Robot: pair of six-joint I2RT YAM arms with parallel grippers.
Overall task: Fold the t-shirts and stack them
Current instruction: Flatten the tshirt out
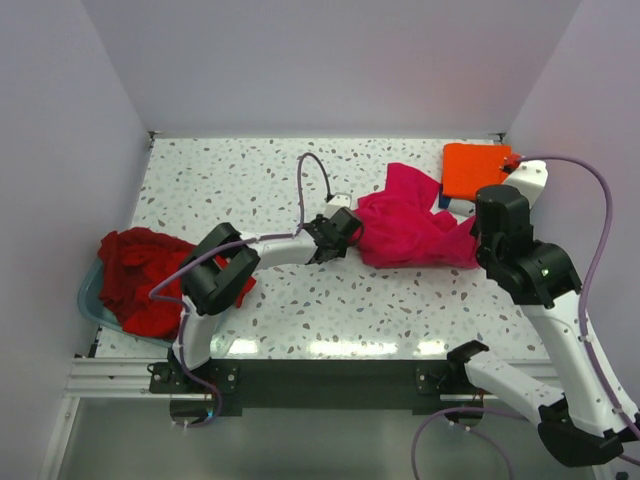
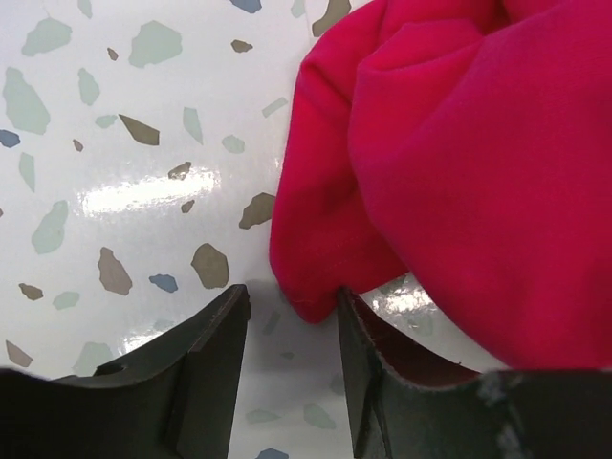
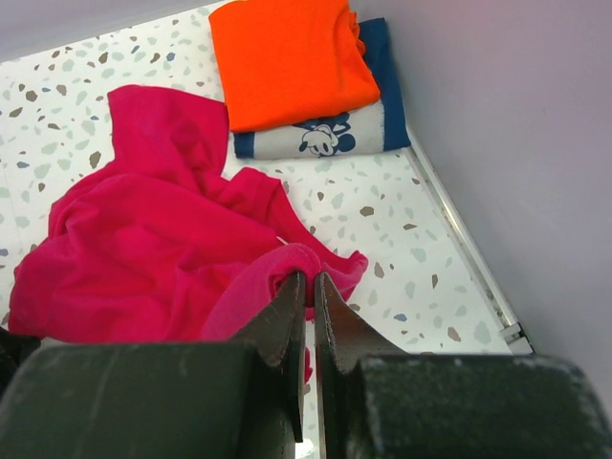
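Note:
A crumpled magenta-pink t-shirt [image 1: 410,225] lies mid-table. My left gripper [image 1: 352,228] is open at its left edge; in the left wrist view [image 2: 292,311] a fold of the shirt [image 2: 459,172] pokes between the fingertips. My right gripper [image 3: 309,287] is shut on a pinch of the shirt's right edge [image 3: 143,258], under the right arm in the top view [image 1: 480,240]. A folded orange t-shirt [image 1: 475,168] lies on a folded navy t-shirt with white print [image 3: 325,134] at the back right. Dark red t-shirts [image 1: 140,275] are heaped at the left.
A pale blue tub [image 1: 92,300] holds the dark red heap at the table's left edge. Walls close the back and both sides. A metal rail [image 3: 459,229] runs along the right edge. A cable [image 1: 310,185] loops over the left arm.

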